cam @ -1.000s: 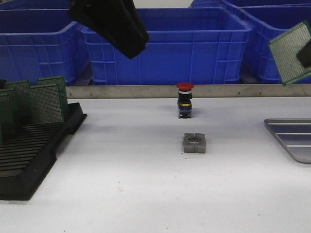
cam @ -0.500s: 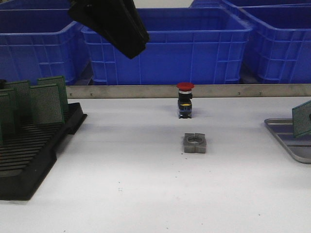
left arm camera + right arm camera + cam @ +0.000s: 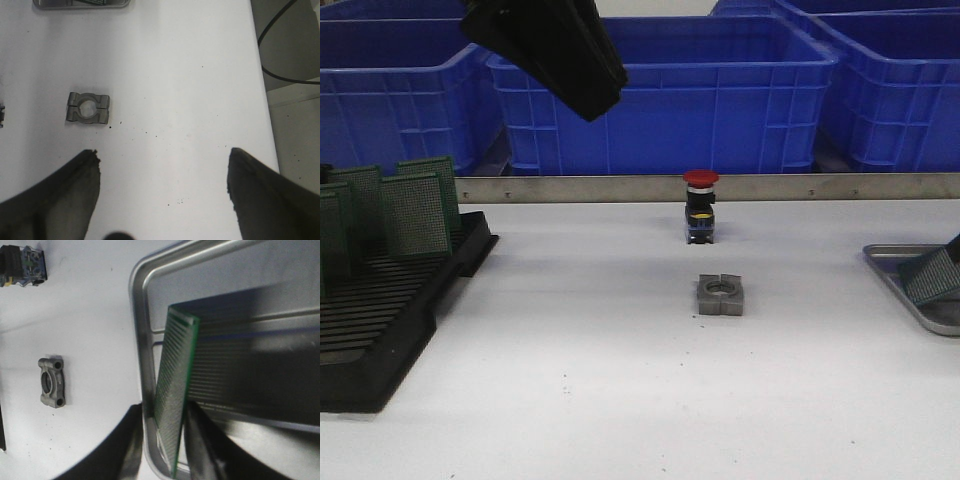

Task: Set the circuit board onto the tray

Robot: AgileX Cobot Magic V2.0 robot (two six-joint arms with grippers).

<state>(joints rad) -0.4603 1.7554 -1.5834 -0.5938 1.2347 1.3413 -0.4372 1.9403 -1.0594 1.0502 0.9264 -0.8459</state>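
The circuit board (image 3: 175, 395) is edge-on between the two opening fingers of the right gripper (image 3: 165, 440), tilted over the near-left corner of the tray (image 3: 136, 330); whether its lower edge touches the tray floor cannot be told; in the front view only a slanted corner of the board (image 3: 932, 277) shows at the right edge of the frame, over the tray (image 3: 900, 275), and the right gripper itself is barely in sight there. On the white tabletop (image 3: 620, 380) a grey metal clamp block (image 3: 721, 295) lies near the middle, well apart from the tray; behind it stands a red-capped push button (image 3: 701, 206); neither blocks the tray. At the left a black slotted rack (image 3: 390, 310) holds several green boards (image 3: 415, 212) upright; blue bins (image 3: 720, 90) line the back. The left gripper (image 3: 162, 195) hangs high over the tabletop with its fingers spread wide and nothing between them; its wrist view shows the clamp block (image 3: 89, 107) from above and a strip of the tray (image 3: 80, 4) at the frame's edge; the front view shows it only as a dark shape (image 3: 555, 50) before the bins.
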